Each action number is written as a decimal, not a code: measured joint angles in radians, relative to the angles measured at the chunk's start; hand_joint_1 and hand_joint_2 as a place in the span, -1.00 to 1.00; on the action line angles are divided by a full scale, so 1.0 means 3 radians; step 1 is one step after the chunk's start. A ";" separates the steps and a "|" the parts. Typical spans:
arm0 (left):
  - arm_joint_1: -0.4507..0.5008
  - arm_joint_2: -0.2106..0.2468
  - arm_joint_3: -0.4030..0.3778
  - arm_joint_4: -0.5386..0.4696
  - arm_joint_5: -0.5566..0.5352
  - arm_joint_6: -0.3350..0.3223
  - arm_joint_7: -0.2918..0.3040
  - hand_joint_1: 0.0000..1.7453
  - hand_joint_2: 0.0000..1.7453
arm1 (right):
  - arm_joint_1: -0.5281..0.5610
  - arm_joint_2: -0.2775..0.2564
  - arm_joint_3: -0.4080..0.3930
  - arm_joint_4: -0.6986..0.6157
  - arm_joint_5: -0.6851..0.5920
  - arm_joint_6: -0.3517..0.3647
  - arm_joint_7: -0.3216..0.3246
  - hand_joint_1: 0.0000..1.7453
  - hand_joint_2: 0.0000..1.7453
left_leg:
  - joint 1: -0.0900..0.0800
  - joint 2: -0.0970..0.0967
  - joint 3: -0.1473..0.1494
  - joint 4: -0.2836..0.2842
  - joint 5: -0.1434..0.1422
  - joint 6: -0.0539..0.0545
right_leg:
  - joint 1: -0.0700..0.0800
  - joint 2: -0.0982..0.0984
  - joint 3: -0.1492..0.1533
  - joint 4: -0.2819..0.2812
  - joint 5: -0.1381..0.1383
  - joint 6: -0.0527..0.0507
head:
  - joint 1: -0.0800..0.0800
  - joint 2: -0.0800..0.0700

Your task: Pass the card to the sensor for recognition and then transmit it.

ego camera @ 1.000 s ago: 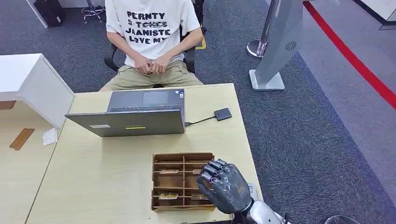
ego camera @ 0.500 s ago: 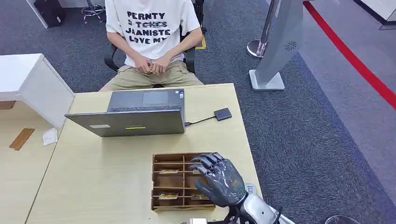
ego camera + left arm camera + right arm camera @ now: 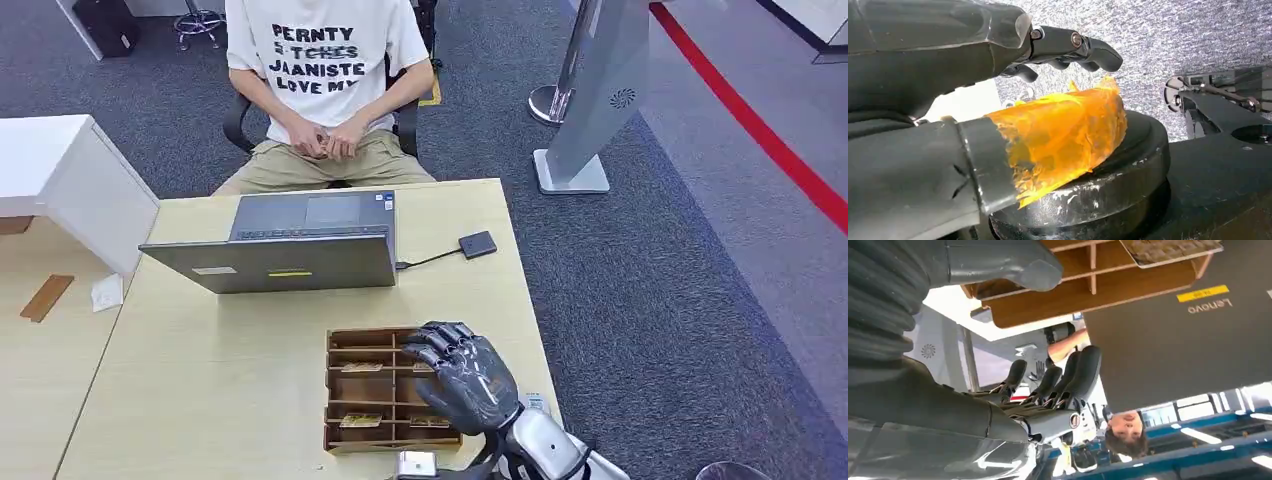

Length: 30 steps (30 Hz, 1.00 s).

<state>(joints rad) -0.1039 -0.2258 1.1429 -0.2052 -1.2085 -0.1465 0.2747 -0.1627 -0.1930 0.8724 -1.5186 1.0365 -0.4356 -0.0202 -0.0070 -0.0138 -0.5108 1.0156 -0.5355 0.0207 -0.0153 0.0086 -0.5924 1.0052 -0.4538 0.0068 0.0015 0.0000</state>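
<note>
A wooden card tray (image 3: pixel 329 395) sits near the table's front edge, with small cards (image 3: pixel 361 420) lying in its compartments. My right hand (image 3: pixel 465 378) hovers over the tray's right side with its fingers spread and nothing in it. In the right wrist view the fingers (image 3: pixel 1069 379) and the thumb (image 3: pixel 998 262) stand apart just short of the tray (image 3: pixel 1088 287). The sensor, a small black reader (image 3: pixel 478 244), lies at the table's far right, cabled to the laptop (image 3: pixel 290 243). My left hand (image 3: pixel 998 75) hangs by the floor, holding nothing, orange tape on its thumb (image 3: pixel 1063 130).
A person (image 3: pixel 320 70) sits on the far side of the table behind the laptop, hands together in the lap. A white cabinet (image 3: pixel 60 180) stands at the left. A grey kiosk stand (image 3: pixel 590 100) is on the carpet to the right of the table.
My right hand has moved a little forward and left, further over the tray's right compartments. The person, laptop and reader have stayed put.
</note>
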 joint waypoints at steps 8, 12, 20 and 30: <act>0.0000 0.0000 0.0001 0.0000 0.0015 0.0001 0.0001 -1.00 -1.00 | 0.0001 0.0000 -0.0025 0.0025 0.0034 0.0036 0.0032 -0.28 1.00 | 0.0000 0.0000 0.0000 0.0000 0.0000 0.0000 | 0.0000 0.0000 0.0000 0.0000 0.0000 0.0000 | 0.0000 0.0000; 0.0000 0.0000 0.0001 0.0000 0.0019 0.0003 0.0001 -1.00 -1.00 | 0.0002 0.0000 -0.0036 0.0043 0.0045 0.0065 0.0056 -0.28 1.00 | 0.0000 0.0000 0.0000 0.0000 0.0000 0.0000 | 0.0000 0.0000 0.0000 0.0000 0.0000 0.0000 | 0.0000 0.0000; 0.0001 0.0001 0.0001 0.0000 0.0031 0.0004 0.0001 -1.00 -1.00 | 0.0005 -0.0001 -0.0088 0.0090 0.0127 0.0125 0.0102 -0.42 1.00 | 0.0000 0.0000 0.0001 0.0000 0.0000 0.0000 | 0.0000 0.0000 0.0000 0.0000 0.0000 0.0000 | 0.0000 0.0000; 0.0001 0.0001 0.0001 0.0000 0.0050 0.0004 0.0001 -1.00 -1.00 | 0.0043 -0.0029 -0.0168 0.0106 0.0193 0.0170 0.0145 0.80 1.00 | 0.0000 0.0000 0.0001 0.0000 0.0000 0.0000 | 0.0000 0.0000 0.0000 0.0000 0.0000 0.0000 | 0.0000 0.0000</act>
<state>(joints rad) -0.1037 -0.2255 1.1433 -0.2052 -1.1936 -0.1453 0.2750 -0.1497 -0.2018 0.8221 -1.4870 1.0945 -0.3845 0.0233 -0.0070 -0.0137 -0.5106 1.0156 -0.5356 0.0207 -0.0153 0.0087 -0.5926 1.0052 -0.4539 0.0068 0.0015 0.0000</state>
